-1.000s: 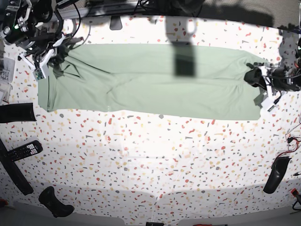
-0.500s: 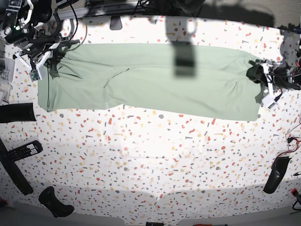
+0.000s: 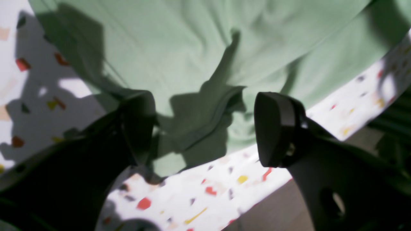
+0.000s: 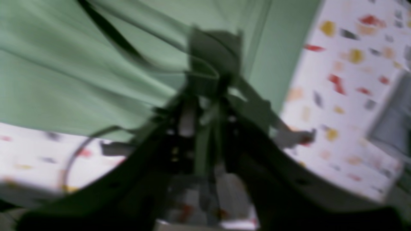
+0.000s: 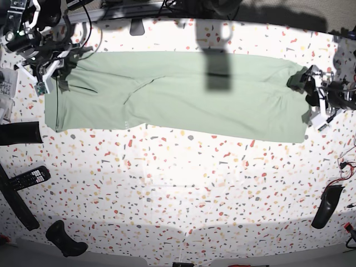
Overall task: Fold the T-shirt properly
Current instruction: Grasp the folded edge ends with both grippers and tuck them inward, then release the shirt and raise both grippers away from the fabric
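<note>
Table [image 5: 183, 183]: flat white top with terrazzo pattern, small chips of red, yellow and grey all over. It is the landmark for the places below.
T-shirt [image 5: 178, 92]: soft, matte, pale sage-green cloth, lying on the far half of the table as one long band from side to side. It is mostly smooth, with shallow creases left of the middle and a dark square shadow on the upper middle. The hem near the left gripper stands up in a small crumpled ridge [image 3: 205, 122].
Right arm: it stands at the far left corner of the table in the base view, bent down over the end of the shirt, with cables around it.
Left arm: it reaches in from the right edge of the table, low over the other end of the shirt.
Left gripper [image 3: 205, 128]: black, rounded, matte pads [image 3: 273, 128]. The jaws stand wide apart, one on each side of the crumpled hem, and no cloth is pinched between them.
Right gripper [image 4: 208, 106]: the wrist view is strongly blurred. The dark fingers come close together at a darker bunch of green cloth; I cannot tell if they grip it or have let go.
Remote control [image 5: 30, 177]: black, flat, with small keys, at the left edge of the table.
</note>
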Controlling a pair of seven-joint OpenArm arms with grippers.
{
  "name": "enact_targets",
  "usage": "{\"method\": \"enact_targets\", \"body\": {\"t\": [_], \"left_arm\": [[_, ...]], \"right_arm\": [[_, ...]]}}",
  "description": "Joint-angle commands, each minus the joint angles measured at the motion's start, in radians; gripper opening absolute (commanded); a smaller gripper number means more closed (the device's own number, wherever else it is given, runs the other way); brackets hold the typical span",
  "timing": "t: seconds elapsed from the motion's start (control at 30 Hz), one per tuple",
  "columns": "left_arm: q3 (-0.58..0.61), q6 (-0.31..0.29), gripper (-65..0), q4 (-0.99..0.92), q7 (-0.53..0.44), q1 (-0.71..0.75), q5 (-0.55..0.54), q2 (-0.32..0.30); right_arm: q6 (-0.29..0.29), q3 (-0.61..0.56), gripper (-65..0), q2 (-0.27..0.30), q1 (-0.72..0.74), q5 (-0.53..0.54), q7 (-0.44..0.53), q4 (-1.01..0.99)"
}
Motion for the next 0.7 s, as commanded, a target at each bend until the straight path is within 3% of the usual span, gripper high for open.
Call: {"method": "enact_targets", "body": {"t": [0.0,0.07,0.17,0.23,0.3,0.37,0.47,0.5,0.57,0.67], "left_arm": [[-0.006,-0.003,-20.3,0.014,0.006,-0.017,0.024,-0.023],[-0.006,0.027,-20.3,0.015,0.010,-0.021,0.109,-0.023],[-0.006,0.146,-20.3,0.018,-0.003,-0.040,0.208,-0.023],[-0.006,0.198,-20.3,0.039,-0.039,-0.047,0.201,-0.026],[-0.006,0.215,-20.3,0.092,-0.116,-0.043,0.172,-0.020],[-0.006,0.213,-20.3,0.166,-0.166,-0.044,0.160,0.009],[-0.006,0.201,-20.3,0.278,-0.213,-0.043,0.160,0.087],[-0.006,0.192,-20.3,0.298,-0.228,-0.041,0.160,0.120],[-0.006,0.182,-20.3,0.300,-0.243,-0.036,0.169,0.196],[-0.006,0.182,-20.3,0.263,-0.267,-0.012,0.294,0.303]], "right_arm": [[-0.007,0.007,-45.5,0.015,0.003,-0.037,0.012,0.014],[-0.037,0.007,-40.1,0.015,0.003,-0.145,0.021,0.014],[-0.192,0.007,-38.8,0.015,0.013,-0.310,0.047,0.014],[-0.328,0.007,-38.8,0.014,0.038,-0.389,0.049,0.014],[-0.440,0.007,-38.8,0.014,0.077,-0.426,0.050,0.014],[-0.475,0.007,-38.8,0.014,0.126,-0.417,0.050,0.014],[-0.463,0.006,-38.9,0.012,0.200,-0.286,0.055,0.014],[-0.429,0.006,-38.9,0.011,0.219,-0.217,0.061,0.014],[-0.292,0.006,-38.9,0.009,0.236,-0.075,0.078,0.014],[-0.064,0.006,-38.9,-0.017,0.230,0.096,0.098,0.014]]}}
